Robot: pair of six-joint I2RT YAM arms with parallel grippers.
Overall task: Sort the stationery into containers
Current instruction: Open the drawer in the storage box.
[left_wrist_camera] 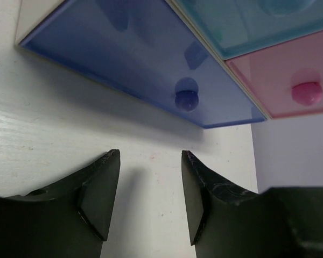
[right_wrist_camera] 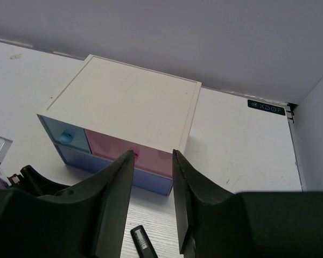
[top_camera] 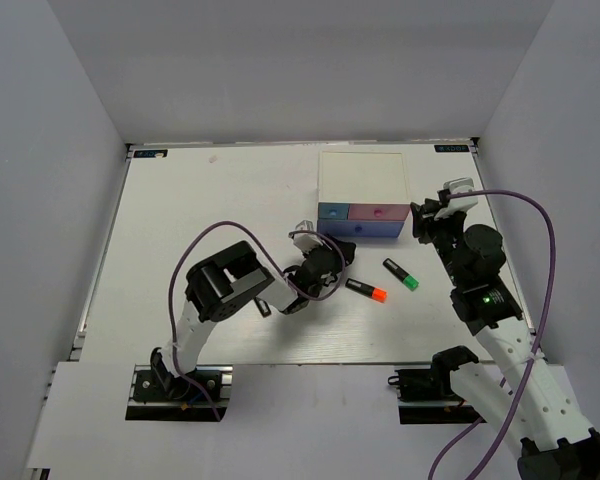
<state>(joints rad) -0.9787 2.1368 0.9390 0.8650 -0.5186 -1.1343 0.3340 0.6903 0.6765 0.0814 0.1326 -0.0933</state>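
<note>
Markers (top_camera: 366, 290) lie on the white table (top_camera: 210, 200) between grey walls (top_camera: 300, 70); both arms' jaws stand open.

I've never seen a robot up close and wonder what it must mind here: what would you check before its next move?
1. Left gripper empty: ok, jaws apart, nothing between.
2. Lavender drawer knob ahead of the left gripper: ok, slightly right of the gap.
3. A drawer open on the organiser: not ok, all fronts look shut.
4. Right gripper empty: ok, jaws apart.
5. Orange-ended marker and green-ended marker free on the table: ok, neither gripper touches them.
</note>
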